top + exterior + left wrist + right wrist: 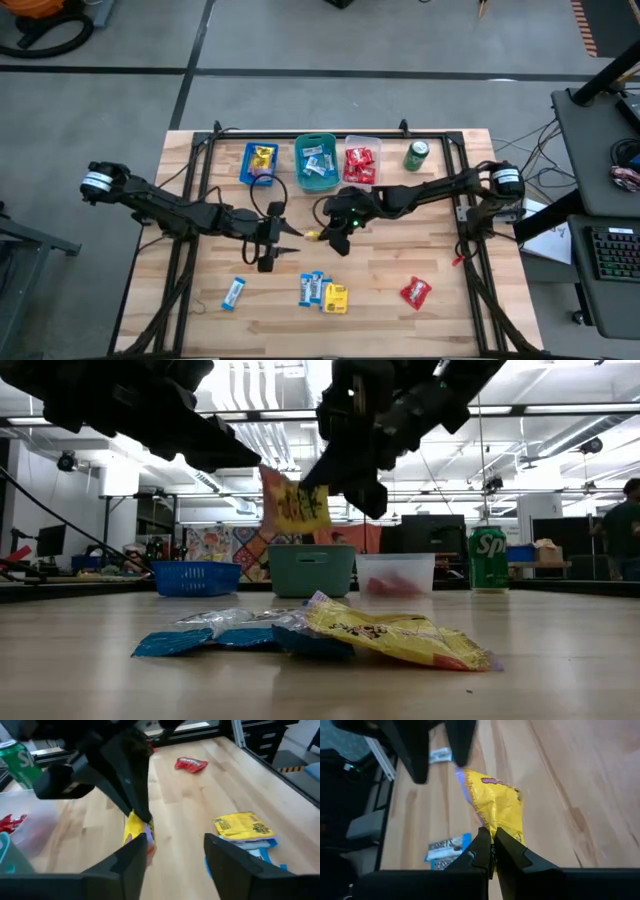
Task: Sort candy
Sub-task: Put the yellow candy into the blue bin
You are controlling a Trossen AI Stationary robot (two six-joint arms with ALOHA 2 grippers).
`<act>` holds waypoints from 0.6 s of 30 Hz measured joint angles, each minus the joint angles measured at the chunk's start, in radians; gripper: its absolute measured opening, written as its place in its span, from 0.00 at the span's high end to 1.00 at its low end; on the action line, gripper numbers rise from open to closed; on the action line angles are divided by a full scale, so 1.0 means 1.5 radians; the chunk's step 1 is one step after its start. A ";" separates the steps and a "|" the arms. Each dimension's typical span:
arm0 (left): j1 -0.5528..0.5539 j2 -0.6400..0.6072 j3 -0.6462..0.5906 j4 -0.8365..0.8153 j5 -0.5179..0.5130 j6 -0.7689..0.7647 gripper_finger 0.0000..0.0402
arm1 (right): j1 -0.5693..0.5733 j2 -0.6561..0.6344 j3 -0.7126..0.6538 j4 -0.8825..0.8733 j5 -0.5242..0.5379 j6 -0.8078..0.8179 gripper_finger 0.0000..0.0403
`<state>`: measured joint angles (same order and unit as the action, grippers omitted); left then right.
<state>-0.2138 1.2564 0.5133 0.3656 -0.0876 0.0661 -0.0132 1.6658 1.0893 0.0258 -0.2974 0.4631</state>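
Note:
A yellow candy packet hangs in the air over the middle of the table, with my right gripper shut on it. My left gripper faces it from the table's left and is open, its two fingers at the packet's free end. I cannot tell whether one finger touches the packet. More candy lies on the near part of the table: a blue-white packet, a cluster of blue ones with a yellow one, and a red one. My right gripper pinches one end of the yellow packet between its two shut fingers. The fingers come from the table's right, slanting down. The packet sticks out beyond the fingertips toward my left gripper, lifted well clear of the table.
Along the far edge stand a blue basket holding yellow candy, a teal bin holding blue-white candy, a clear bin holding red candy, and a green soda can. A black frame rail runs around the tabletop.

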 joint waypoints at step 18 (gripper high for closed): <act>0.000 0.000 -0.001 0.032 -0.059 -0.030 0.50 | 0.000 -0.008 0.001 0.109 -0.013 -0.015 0.97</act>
<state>-0.2134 1.2568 0.5125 0.4141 -0.1761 0.0215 -0.0132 1.6531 1.0901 0.1900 -0.3176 0.4398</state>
